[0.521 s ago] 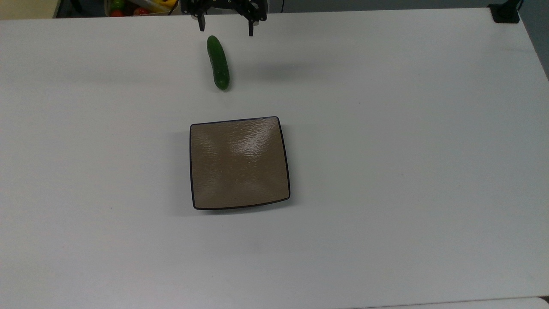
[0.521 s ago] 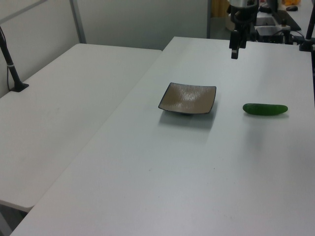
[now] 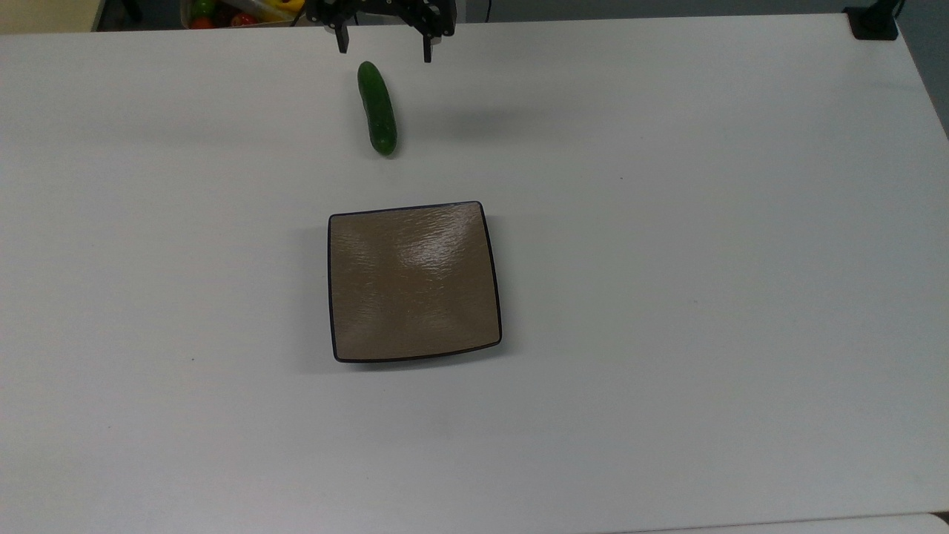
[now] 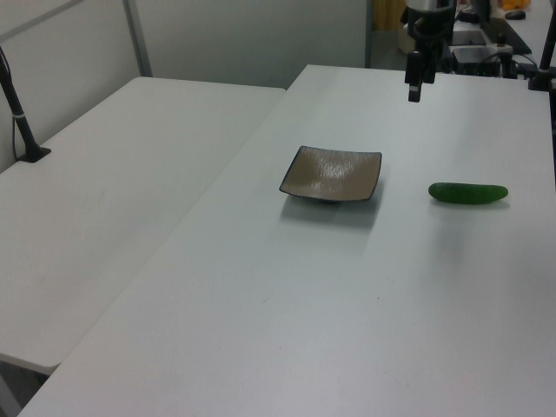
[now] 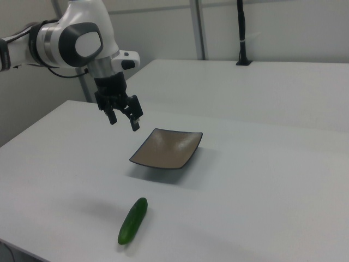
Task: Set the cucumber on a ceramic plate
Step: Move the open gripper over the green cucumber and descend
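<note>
The dark green cucumber (image 3: 377, 108) lies flat on the white table, beyond the plate toward the top view's upper edge; it also shows as the cucumber (image 4: 467, 194) and the cucumber (image 5: 133, 220). The square tan-brown ceramic plate (image 3: 414, 282) sits bare near the table's middle, seen too as the plate (image 4: 332, 174) and the plate (image 5: 167, 148). My gripper (image 3: 384, 50) hangs open in the air above the table, just past the cucumber's far end in the top view, with nothing between its fingers. It appears as the gripper (image 5: 125, 121) and the gripper (image 4: 414, 90).
A box of colourful toy produce (image 3: 237, 11) sits behind the table's far edge in the top view. A black clamp (image 3: 873, 22) stands at the table's corner. A second white table (image 4: 113, 174) adjoins at the left view's left.
The gripper has hardly moved. The cucumber and plate have not moved.
</note>
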You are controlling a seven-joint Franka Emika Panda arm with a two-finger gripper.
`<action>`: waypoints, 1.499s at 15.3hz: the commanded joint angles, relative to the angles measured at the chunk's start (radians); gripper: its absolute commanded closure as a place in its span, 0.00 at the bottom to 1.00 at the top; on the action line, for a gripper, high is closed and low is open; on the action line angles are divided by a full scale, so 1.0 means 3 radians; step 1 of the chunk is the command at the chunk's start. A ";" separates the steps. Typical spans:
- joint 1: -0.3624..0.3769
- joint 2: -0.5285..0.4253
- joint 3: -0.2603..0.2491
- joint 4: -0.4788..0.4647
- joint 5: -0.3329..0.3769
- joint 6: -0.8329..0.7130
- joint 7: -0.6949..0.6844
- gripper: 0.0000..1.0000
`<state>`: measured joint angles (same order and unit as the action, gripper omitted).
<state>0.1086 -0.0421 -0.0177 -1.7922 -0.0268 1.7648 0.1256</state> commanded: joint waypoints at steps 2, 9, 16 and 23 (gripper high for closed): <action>-0.0050 -0.0079 0.0054 -0.0141 0.0048 0.0089 -0.0061 0.00; -0.0065 -0.0274 0.0115 -0.0764 -0.0084 0.0115 -0.0178 0.00; -0.0035 -0.0325 0.0120 -0.1296 -0.0192 0.0457 -0.0306 0.00; -0.0045 -0.0254 0.0120 -0.1466 -0.0192 0.0637 -0.0378 0.00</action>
<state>0.1067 -0.0950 0.0057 -2.1800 -0.0729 1.9219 0.0393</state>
